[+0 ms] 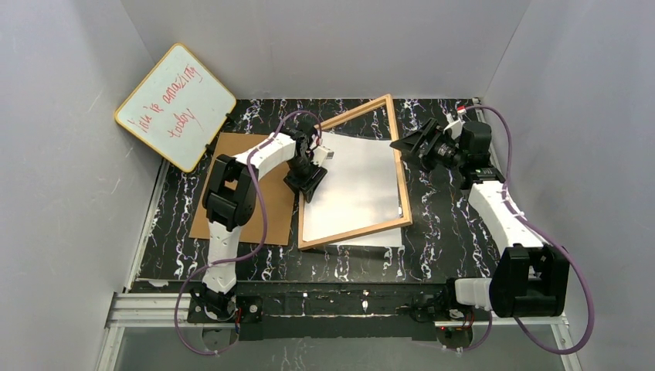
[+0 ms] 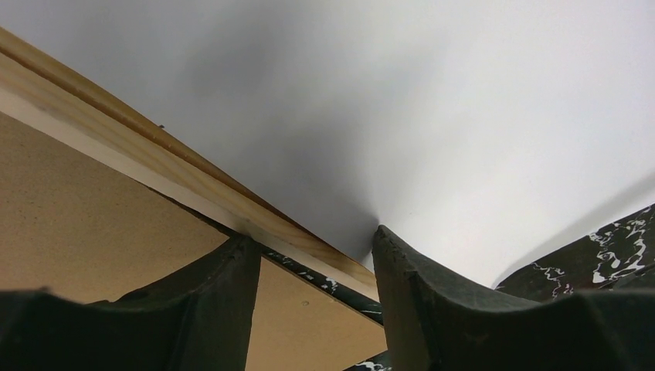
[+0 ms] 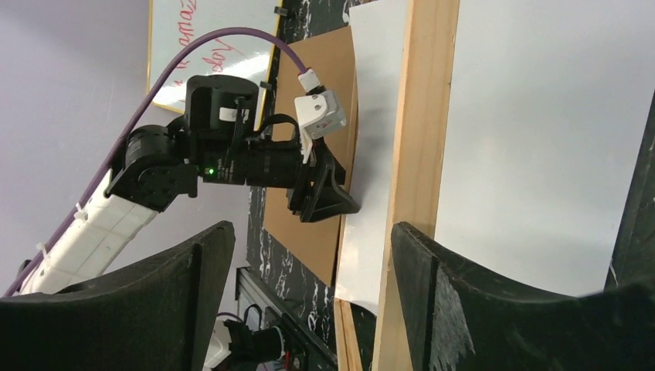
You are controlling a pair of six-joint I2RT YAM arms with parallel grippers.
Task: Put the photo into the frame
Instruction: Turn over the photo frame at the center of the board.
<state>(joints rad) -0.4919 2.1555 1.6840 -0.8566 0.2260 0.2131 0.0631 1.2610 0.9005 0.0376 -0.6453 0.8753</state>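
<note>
The light-wood frame (image 1: pixel 402 185) is tilted over the middle of the table, its right side raised. The photo (image 1: pixel 359 182) lies beneath it white side up, and its near edge sticks out past the frame's near rail. My left gripper (image 1: pixel 307 185) is down at the frame's left rail. In the left wrist view its jaws stand half open astride the rail (image 2: pixel 154 166), one finger (image 2: pixel 216 309) at the rail's outer edge, the other (image 2: pixel 432 301) resting on the photo (image 2: pixel 463 100). My right gripper (image 1: pixel 408 143) has the raised right rail (image 3: pixel 421 116) between its wide-open jaws.
A brown backing board (image 1: pixel 278 220) lies flat to the left of the frame, partly under the left arm. A yellow-rimmed whiteboard (image 1: pixel 176 104) with red writing leans in the far left corner. Grey walls close in the table on three sides.
</note>
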